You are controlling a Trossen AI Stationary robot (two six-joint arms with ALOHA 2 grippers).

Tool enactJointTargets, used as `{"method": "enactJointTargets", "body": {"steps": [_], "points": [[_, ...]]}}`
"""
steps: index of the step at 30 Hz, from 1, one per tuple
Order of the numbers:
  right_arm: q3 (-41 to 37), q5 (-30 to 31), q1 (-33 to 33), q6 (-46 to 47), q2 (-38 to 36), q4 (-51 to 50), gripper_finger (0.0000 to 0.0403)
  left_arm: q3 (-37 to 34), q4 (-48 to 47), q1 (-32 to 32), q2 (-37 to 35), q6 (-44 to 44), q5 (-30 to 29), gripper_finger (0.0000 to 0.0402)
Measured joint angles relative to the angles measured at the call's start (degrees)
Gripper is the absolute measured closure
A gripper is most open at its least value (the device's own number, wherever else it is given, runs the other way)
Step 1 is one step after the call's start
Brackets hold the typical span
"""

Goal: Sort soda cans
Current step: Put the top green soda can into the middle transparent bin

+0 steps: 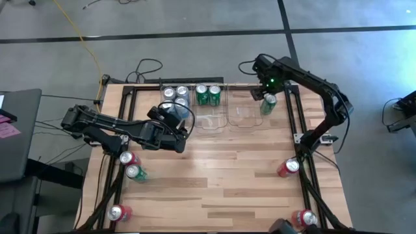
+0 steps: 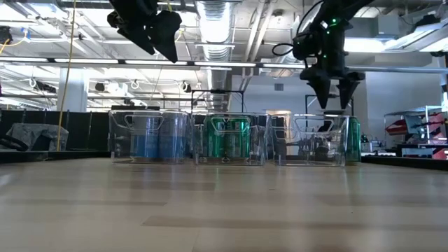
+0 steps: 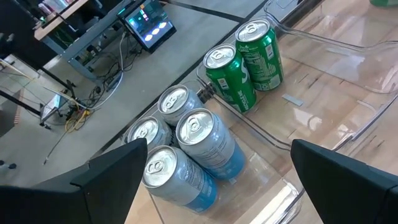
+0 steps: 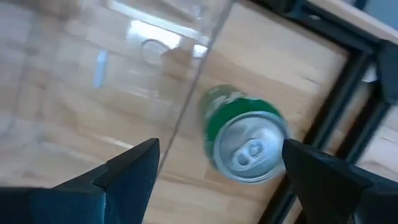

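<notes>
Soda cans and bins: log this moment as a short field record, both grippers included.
left bin: four blue cans
middle bin: two green cans
right bin: no cans
left gripper: open, above the blue cans
right gripper: open, over a green can standing outside the right bin
loose on table: red cans, two green

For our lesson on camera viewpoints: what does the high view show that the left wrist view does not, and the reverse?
Only the high view shows the red cans at the table's edges and the right pincer above a green can outside the bins. Only the left wrist view shows a lit screen beyond the table. Both show four blue cans in one bin and two green cans in the next.
</notes>
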Motion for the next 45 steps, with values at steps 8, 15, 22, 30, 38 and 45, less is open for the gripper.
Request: {"method": "enactJointTargets", "body": {"steps": [8, 15, 22, 30, 38, 45], "points": [[-1.9, 2.4, -3.0, 1.4, 0.2, -2.4, 0.0047, 0.0, -0.2, 0.0, 0.0, 0.3, 0.0, 0.001], [-5.9, -2.2, -4.2, -0.5, 0.2, 0.1, 0.0047, 0.0, -0.2, 0.0, 0.0, 0.5, 0.0, 0.001], [-7.7, -3.7, -4.2, -1.8, 0.2, 3.4, 0.0047, 0.0, -0.1, 0.0, 0.0, 0.5, 0.0, 0.001], [-7.7, -3.7, -4.0, -1.7, 0.2, 6.3, 0.0047, 0.0, -0.1, 0.0, 0.0, 0.5, 0.0, 0.001], [-7.6, -3.7, -4.0, -0.8, 0.2, 8.0, 0.0047, 0.0, -0.1, 0.0, 0.0, 0.1, 0.1, 0.001], [-7.6, -3.2, -4.0, 0.0, 0.2, 8.8, 0.0047, 0.0, -0.1, 0.0, 0.0, -0.8, 1.2, 0.001]]}}
